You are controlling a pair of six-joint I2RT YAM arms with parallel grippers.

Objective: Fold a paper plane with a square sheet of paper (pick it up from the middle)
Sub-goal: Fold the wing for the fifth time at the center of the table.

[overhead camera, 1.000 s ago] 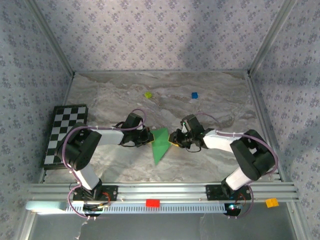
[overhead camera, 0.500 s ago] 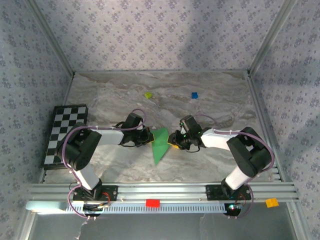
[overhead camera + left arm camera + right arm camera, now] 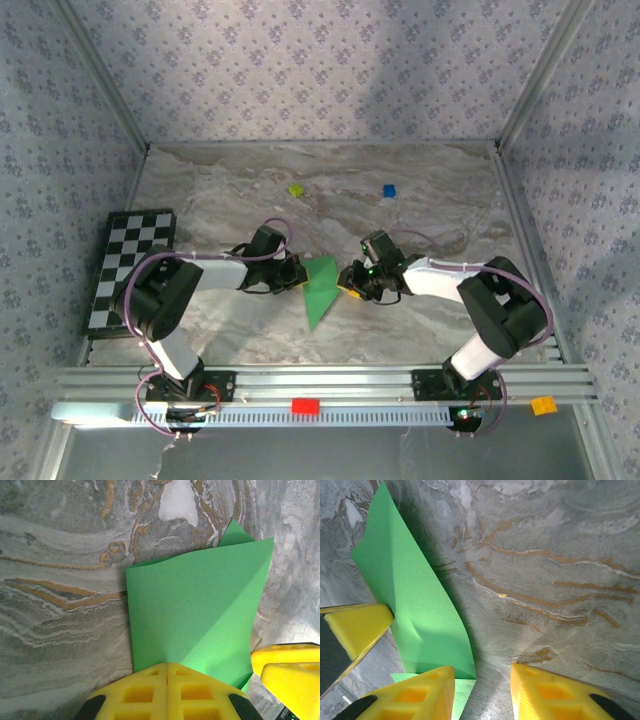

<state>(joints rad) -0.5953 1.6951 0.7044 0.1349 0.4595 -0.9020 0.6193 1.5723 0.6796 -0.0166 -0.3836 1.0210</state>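
The square sheet of paper point(image 3: 320, 292) is bright green and folded into a pointed triangle near the table's middle, its tip toward me. My left gripper point(image 3: 299, 278) is shut on its left edge. In the left wrist view the closed yellow fingertips point(image 3: 167, 667) pinch the paper point(image 3: 200, 605), which fans out ahead of them. My right gripper point(image 3: 346, 281) stands open at the paper's right edge. In the right wrist view the raised green flap point(image 3: 415, 605) leans past the left finger point(image 3: 415, 692), and bare table lies between the jaws point(image 3: 482, 685).
A black-and-white checkerboard point(image 3: 130, 268) lies at the left edge. A yellow-green block point(image 3: 296, 189) and a blue block point(image 3: 389, 190) sit toward the back. A red block point(image 3: 305, 406) and an orange block point(image 3: 543, 404) rest by the front rail. Walls close in on three sides.
My right gripper's jaws have widened a little and it has edged slightly left toward the paper. My left gripper has kept still, holding the paper.
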